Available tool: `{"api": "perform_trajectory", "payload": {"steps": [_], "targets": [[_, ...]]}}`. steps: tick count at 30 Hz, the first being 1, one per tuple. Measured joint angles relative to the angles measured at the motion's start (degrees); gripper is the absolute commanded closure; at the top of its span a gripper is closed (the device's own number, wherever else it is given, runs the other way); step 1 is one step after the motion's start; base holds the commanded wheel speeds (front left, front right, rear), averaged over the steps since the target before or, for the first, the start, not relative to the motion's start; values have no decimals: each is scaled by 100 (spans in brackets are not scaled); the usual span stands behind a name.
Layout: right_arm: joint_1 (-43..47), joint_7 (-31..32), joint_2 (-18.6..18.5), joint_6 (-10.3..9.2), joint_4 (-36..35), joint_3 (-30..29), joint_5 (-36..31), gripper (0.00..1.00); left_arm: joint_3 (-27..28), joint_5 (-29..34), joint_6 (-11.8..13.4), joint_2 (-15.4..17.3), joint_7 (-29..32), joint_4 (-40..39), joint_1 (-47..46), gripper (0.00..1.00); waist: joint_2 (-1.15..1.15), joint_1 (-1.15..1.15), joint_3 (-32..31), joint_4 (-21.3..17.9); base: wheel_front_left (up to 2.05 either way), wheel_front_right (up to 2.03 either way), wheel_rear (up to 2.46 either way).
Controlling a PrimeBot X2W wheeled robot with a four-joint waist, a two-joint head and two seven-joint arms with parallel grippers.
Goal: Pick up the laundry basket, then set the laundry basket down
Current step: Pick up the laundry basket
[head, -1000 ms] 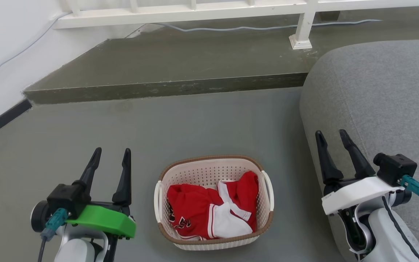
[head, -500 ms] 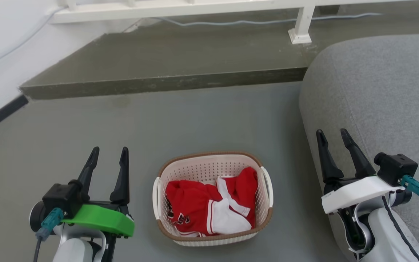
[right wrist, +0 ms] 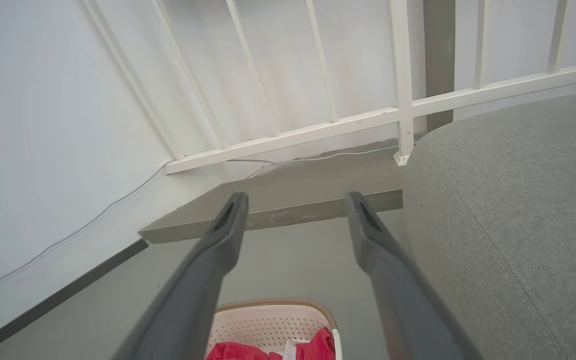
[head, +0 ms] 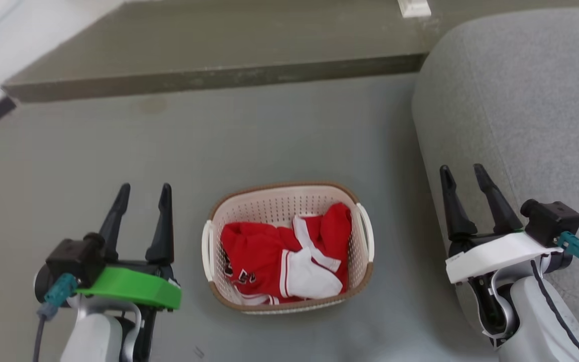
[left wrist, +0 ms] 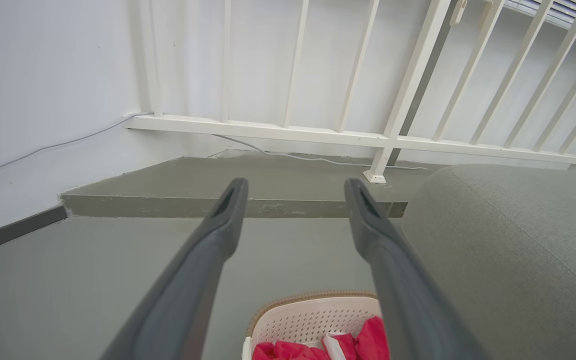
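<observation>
The left gripper (head: 145,188) is seen at the lower left and the right gripper (head: 462,170) at the lower right — both with jaws spread and nothing held. Between them, apart from each, the laundry basket (head: 274,188) is found upright on the grey floor (head: 269,130), mouth up. A crumpled red-and-white garment (head: 269,251) is contained in it. The long axis appears to be laid across the view, handle to handle — the right end slightly farther off. A grey sofa (head: 520,100) is noted beside the right gripper; beyond are a raised step (head: 209,45) and a white railing (left wrist: 288,132).
</observation>
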Motion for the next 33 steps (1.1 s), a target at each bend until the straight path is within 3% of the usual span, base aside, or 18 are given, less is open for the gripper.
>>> {"api": "perform_trajectory", "payload": {"steps": [18,33], "targets": [[-695,-1,22,43,504,-132,-147,0,156,-10,-26,-23,-1,397,-766,0,0,0,1203,-101,0,0,0],[-1679,-9,33,52,1517,-16,-179,0,40,-23,-89,-25,-7,1553,-1757,0,0,0,2274,-146,0,0,0]]}}
